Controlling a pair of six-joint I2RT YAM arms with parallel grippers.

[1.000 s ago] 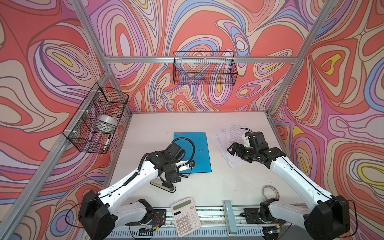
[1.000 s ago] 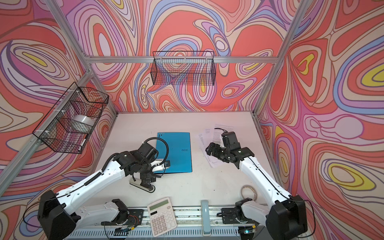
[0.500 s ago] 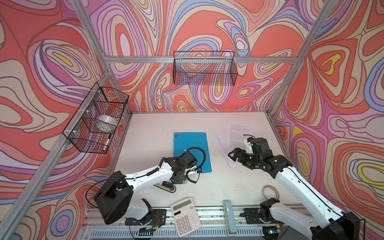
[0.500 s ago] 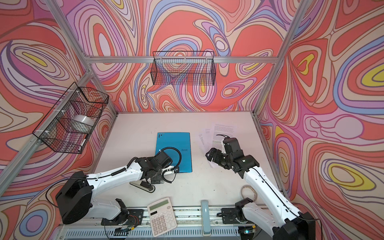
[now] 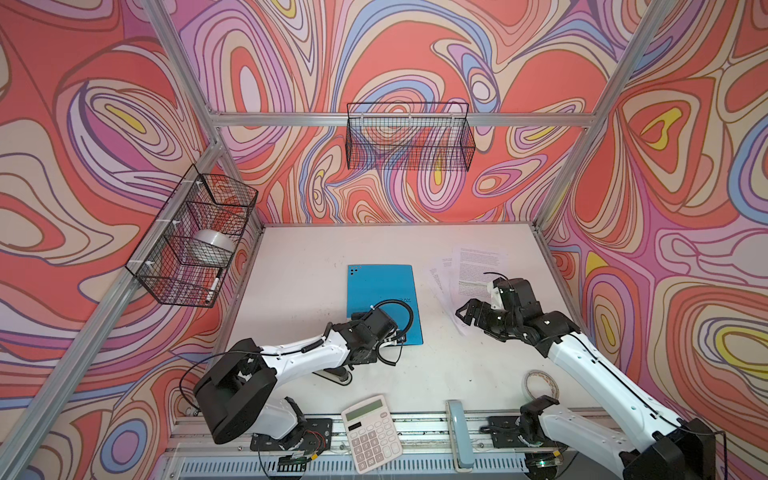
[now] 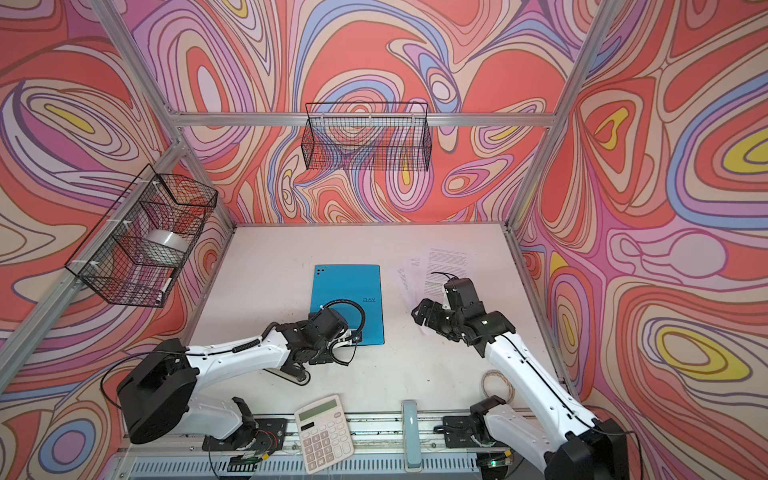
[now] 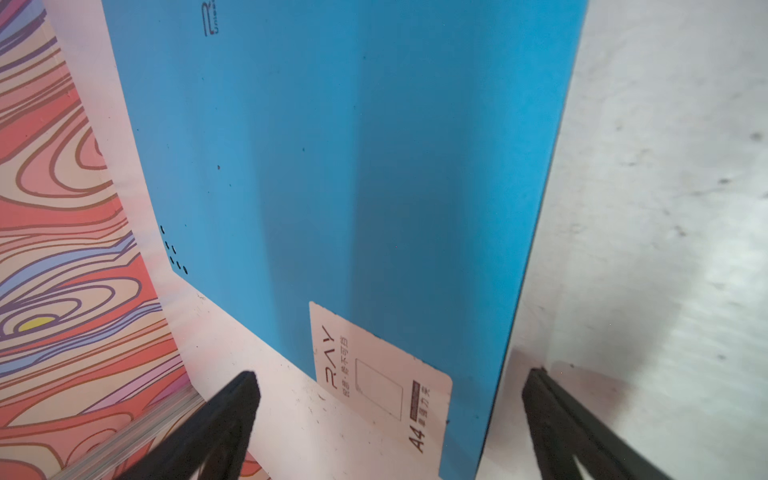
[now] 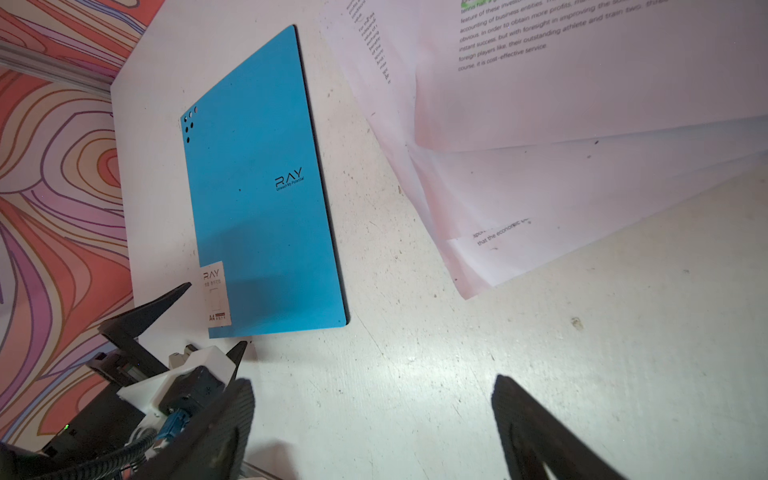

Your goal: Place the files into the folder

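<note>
The blue folder (image 5: pixel 380 291) (image 6: pixel 347 291) lies closed and flat mid-table, RAY lettering up. My left gripper (image 7: pixel 392 378) (image 8: pixel 217 313) is low at its near-left corner, open. Its fingers straddle the white-labelled corner (image 7: pixel 382 382) without clamping it. In both top views the wrist (image 5: pixel 376 326) hides those fingers. The files (image 5: pixel 478 266) (image 6: pixel 446 259) (image 8: pixel 561 124) are fanned white sheets right of the folder, the top one with a green band. My right gripper (image 5: pixel 463 318) (image 6: pixel 419 316) (image 8: pixel 374 380) hovers open over bare table by their near-left corner, holding nothing.
A calculator (image 5: pixel 372 432), a pale blue stapler-like object (image 5: pixel 459 432) and a tape roll (image 5: pixel 540 382) lie near the front edge. A flat dark object (image 5: pixel 336 376) sits under the left arm. Wire baskets hang on the back wall (image 5: pixel 409 137) and left wall (image 5: pixel 195 237).
The left arm has folded down and brought its gripper low to the folder's near corner. The right gripper has drawn back a little from the files toward the front.
</note>
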